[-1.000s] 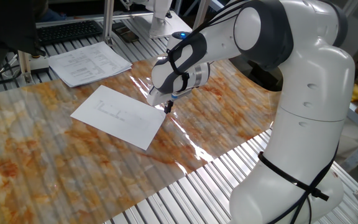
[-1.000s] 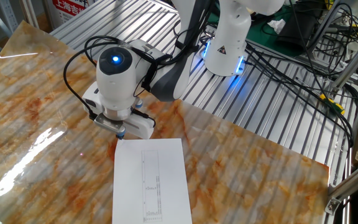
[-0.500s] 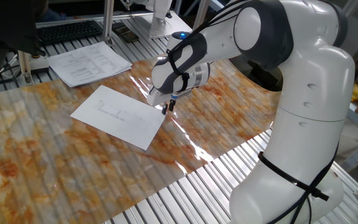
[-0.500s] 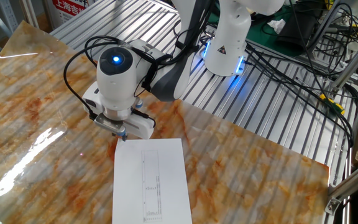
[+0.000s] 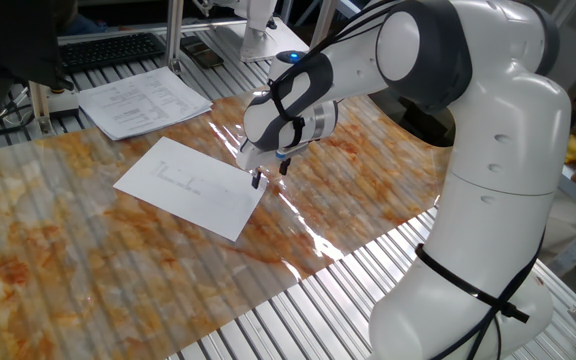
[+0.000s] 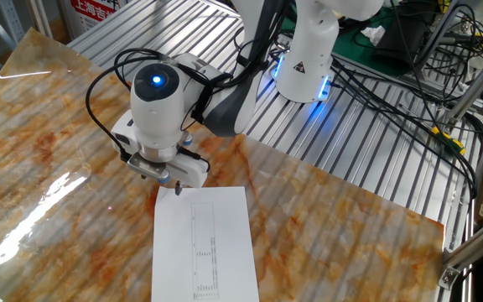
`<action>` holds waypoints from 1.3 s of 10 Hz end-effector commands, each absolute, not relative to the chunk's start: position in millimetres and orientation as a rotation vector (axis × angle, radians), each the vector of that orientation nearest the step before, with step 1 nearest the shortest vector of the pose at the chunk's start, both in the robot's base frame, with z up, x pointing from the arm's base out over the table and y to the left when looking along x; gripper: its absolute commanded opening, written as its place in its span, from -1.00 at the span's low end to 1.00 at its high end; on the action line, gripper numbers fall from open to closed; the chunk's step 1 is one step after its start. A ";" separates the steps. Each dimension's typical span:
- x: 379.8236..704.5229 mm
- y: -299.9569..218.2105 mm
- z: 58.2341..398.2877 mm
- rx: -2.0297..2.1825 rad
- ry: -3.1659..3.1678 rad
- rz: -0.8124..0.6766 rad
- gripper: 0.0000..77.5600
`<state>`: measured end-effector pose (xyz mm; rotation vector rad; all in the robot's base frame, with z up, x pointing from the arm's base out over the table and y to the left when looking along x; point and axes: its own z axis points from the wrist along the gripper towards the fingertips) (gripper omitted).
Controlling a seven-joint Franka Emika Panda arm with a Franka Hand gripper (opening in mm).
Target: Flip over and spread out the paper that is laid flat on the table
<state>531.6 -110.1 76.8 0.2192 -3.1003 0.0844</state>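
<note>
Thin white single sheet of paper point(image 5: 190, 187) lying flat, faint print up, on glossy orange-and-grey marbled table cover point(image 5: 88, 270). Black two-finger gripper point(image 5: 270, 175) spread apart, straddling sheet's near edge, nothing held. Risks: pinch missing thin edge, sheet sliding on slick plastic, corner creasing or tearing.

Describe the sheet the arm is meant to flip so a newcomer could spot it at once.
Start at the table with its glossy orange-and-grey marbled cover; the paper lies flat near its middle, one corner under the claw. Unlike the stack of printed pages behind it on the bare metal slats, it is a single sheet with only faint print.
</note>
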 end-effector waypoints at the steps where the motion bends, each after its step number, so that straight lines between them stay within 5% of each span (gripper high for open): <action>1: 532.6 -110.8 78.0 0.220 -3.104 0.094 1.00; 13: 531.2 -102.7 58.5 0.179 -3.092 -0.056 1.00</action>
